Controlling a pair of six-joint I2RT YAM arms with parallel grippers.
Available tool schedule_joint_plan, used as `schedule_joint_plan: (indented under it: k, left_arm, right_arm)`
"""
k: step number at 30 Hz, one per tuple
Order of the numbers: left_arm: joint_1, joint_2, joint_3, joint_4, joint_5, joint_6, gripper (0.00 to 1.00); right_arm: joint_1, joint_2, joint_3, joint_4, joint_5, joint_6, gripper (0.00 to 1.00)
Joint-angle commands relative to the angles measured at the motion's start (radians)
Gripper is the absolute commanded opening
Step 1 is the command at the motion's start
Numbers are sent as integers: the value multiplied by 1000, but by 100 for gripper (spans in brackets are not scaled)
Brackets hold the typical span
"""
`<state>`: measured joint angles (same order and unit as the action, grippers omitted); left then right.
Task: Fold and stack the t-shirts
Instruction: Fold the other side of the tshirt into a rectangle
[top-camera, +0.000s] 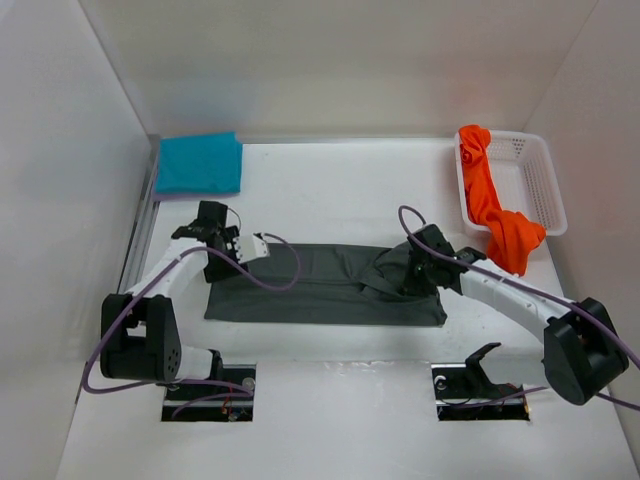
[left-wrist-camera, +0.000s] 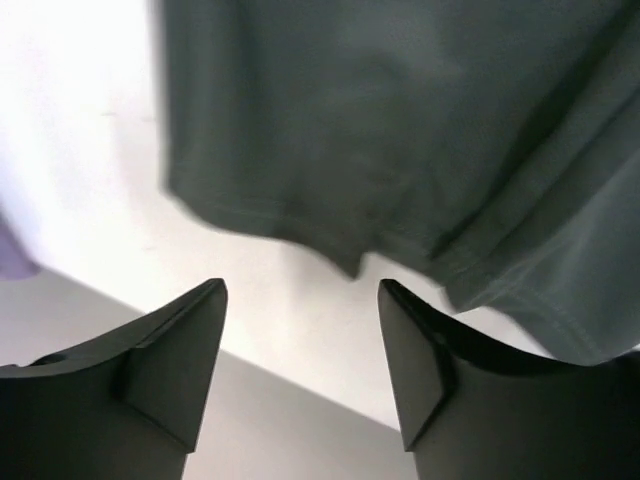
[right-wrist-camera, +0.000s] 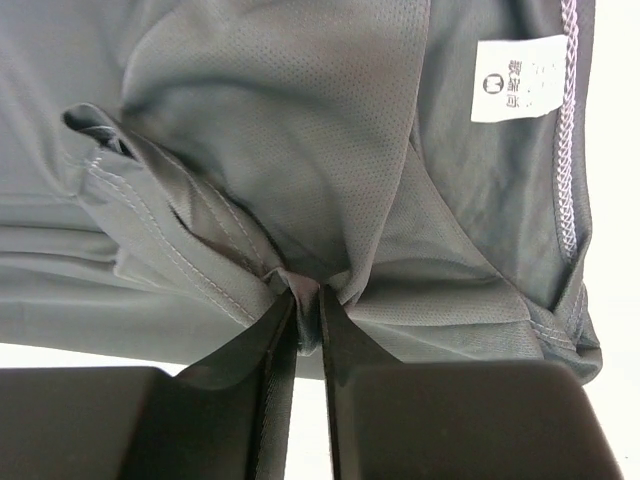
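Dark grey cloth lies in a long, flat band across the middle of the table (top-camera: 330, 410). This is the dark grey t-shirt (top-camera: 330, 285), and it looks already narrowed lengthwise.

The right hand (right-wrist-camera: 308, 300) sits at the shirt's right end. Its fingers are pressed together on a small pinch of the mesh fabric, near a white label (right-wrist-camera: 520, 78). The left hand (left-wrist-camera: 302, 290) is at the opposite end with its fingers spread wide and nothing between them. The shirt's hem lies just beyond its fingertips.

The teal t-shirt (top-camera: 198, 163) rests folded in the far left corner. The orange t-shirt (top-camera: 495, 215) is unfolded and hangs over the near rim of a white basket (top-camera: 535, 180) on the far right.

The step in hand appears to be folding the grey shirt, with one end gripped and the other not yet taken. The next move probably calls for the left hand to move rightward over the shirt's middle. The cloth could then be lifted and brought over evenly, without dragging the layers apart.

A lavender cloth shows under the teal t-shirt. The left wrist view is blurred, so I cannot tell whether that hand touches the table. The shirt's sleeves are hidden within the folds, and it is hard to make out how many layers the right hand has caught.
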<state>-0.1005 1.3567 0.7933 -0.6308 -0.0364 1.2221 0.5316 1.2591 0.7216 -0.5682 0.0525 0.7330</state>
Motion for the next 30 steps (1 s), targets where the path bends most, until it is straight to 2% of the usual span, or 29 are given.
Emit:
schedule_joint_plan:
  k: [1,3,5,10,12,15,17,23,30]
  left_arm:
    - [8,-2,160,-18,61,-28,63]
    - [-11,12,246,-27,114,-88,66]
    - [-84,31,319,-38,182,-160,67]
    - [-397,131,426,-20,375,-344,67]
    - [-475,198,464,17,482,-421,67]
    - [-517,298,521,74,645,-525,67]
    - [-541,358,549,106,702,-575,67]
    - [-618,472,581,213,734,-639,67]
    - [-670,538,574,361,721,-806,67]
  right_arm:
    - [6,3,-16,62,-16,19,20]
    - [6,8,-27,85,-25,22,21]
    - [6,16,-33,108,-34,28,21]
    - [6,25,-56,143,-42,49,21]
    - [1,16,-73,160,-42,62,21]
    - [-9,-3,-90,188,-42,83,21]
    - [-17,-12,-99,205,-42,92,21]
    - [-20,-9,-117,254,-46,115,21]
    - [-18,-33,-142,280,-51,134,21]
